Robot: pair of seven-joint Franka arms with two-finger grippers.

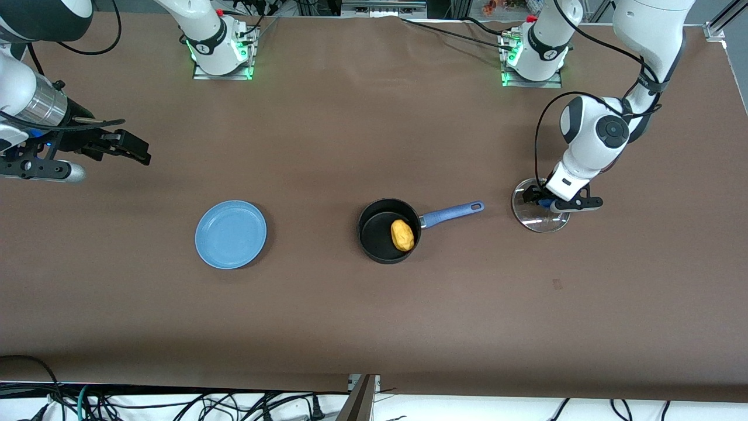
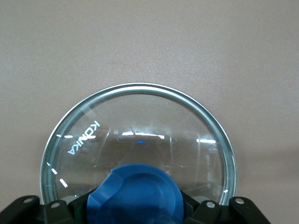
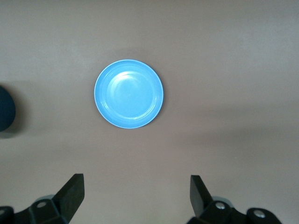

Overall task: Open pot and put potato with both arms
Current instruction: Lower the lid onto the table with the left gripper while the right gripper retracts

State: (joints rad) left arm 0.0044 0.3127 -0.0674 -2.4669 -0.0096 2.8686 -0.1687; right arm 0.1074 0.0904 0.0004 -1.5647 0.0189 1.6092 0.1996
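The black pot [image 1: 374,237] stands uncovered mid-table, its blue handle [image 1: 453,213] pointing toward the left arm's end. The yellow potato [image 1: 402,234] lies inside it. The glass lid [image 1: 542,221] rests flat on the table at the left arm's end, beside the handle's tip. My left gripper [image 1: 546,203] is down on it, shut on the lid's blue knob [image 2: 135,193], with the lid's glass [image 2: 140,126] spread out under it. My right gripper [image 1: 137,153] hangs open and empty over the table at the right arm's end; its fingertips [image 3: 74,186] stand wide apart.
A light-blue plate [image 1: 231,234] lies empty on the table toward the right arm's end, level with the pot; in the right wrist view the plate [image 3: 129,94] sits ahead of the open fingers. Brown table cover all round.
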